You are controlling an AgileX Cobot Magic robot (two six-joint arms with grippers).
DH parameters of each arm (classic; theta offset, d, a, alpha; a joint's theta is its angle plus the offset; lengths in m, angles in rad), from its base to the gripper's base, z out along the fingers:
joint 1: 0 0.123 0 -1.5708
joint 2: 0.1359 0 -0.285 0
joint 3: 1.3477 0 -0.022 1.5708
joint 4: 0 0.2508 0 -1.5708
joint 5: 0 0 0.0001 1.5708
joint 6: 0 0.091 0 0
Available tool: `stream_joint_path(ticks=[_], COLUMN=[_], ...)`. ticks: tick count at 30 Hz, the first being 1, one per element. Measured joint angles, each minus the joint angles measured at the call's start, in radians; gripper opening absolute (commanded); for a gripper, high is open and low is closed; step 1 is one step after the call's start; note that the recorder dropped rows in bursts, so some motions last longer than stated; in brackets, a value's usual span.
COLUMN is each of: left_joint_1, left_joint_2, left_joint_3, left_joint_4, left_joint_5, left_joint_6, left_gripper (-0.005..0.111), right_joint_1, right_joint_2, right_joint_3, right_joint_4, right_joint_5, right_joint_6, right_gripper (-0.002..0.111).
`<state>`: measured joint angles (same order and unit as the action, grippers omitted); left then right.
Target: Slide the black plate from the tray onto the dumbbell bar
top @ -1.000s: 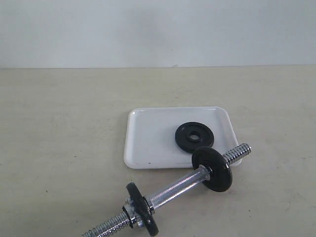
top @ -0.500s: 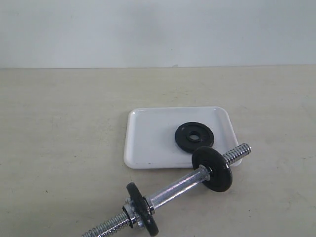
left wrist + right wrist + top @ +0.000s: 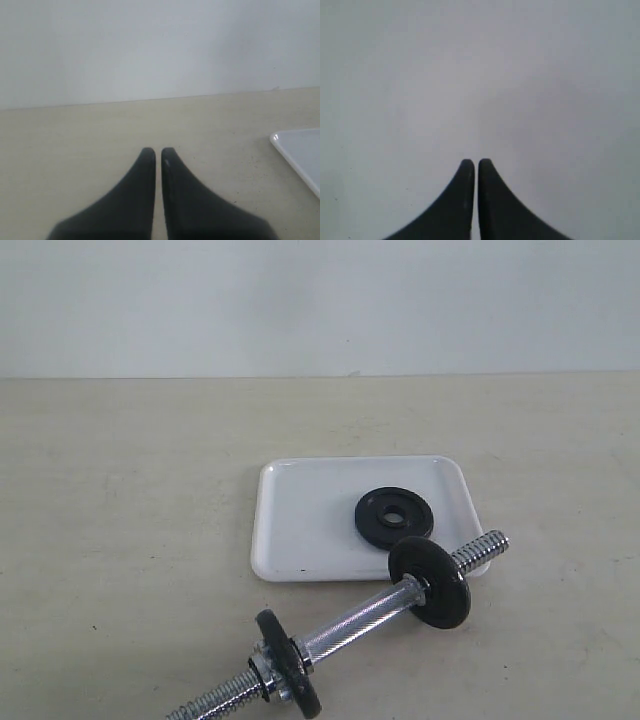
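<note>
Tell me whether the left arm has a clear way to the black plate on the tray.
Probably yes. The black plate lies flat and uncovered in the tray; bare table separates the shut left gripper from the tray's corner. The dumbbell bar lies nearer the camera.

**Materials / finish**

- tray (image 3: 300,530): white, looks like plastic, smooth and glossy.
- black plate (image 3: 394,512): dull black with a slight sheen, material unclear.
- dumbbell bar (image 3: 360,620): chromed metal, bright and reflective. Threaded end (image 3: 480,548) is coarse and ridged.
- mounted discs (image 3: 430,582): same dull black as the plate.
- table (image 3: 120,540): pale beige, matt, faintly mottled.
- left gripper (image 3: 158,152) and right gripper (image 3: 476,164): smooth matt black.
</note>
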<state>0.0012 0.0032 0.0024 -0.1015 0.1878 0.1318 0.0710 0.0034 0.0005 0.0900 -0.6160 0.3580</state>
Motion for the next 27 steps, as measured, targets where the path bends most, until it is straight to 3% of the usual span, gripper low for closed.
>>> stream_joint_path(ticks=[12, 21, 27], left_joint_1=[0.0, 0.0, 0.0], left_joint_2=[0.0, 0.0, 0.0], left_joint_3=[0.0, 0.0, 0.0], left_joint_4=[-0.025, -0.417, -0.535], left_joint_5=[-0.019, -0.054, -0.126], left_joint_6=[-0.002, -0.147, -0.155], left_gripper=[0.004, 0.004, 0.004], right_joint_1=[0.0, 0.0, 0.0], right_joint_2=[0.0, 0.0, 0.0], right_joint_3=[0.0, 0.0, 0.0], right_joint_4=[0.002, -0.051, -0.275], right_joint_5=[0.025, 0.027, 0.017], right_joint_6=[0.108, 0.332, 0.522], right_gripper=[0.001, 0.001, 0.001])
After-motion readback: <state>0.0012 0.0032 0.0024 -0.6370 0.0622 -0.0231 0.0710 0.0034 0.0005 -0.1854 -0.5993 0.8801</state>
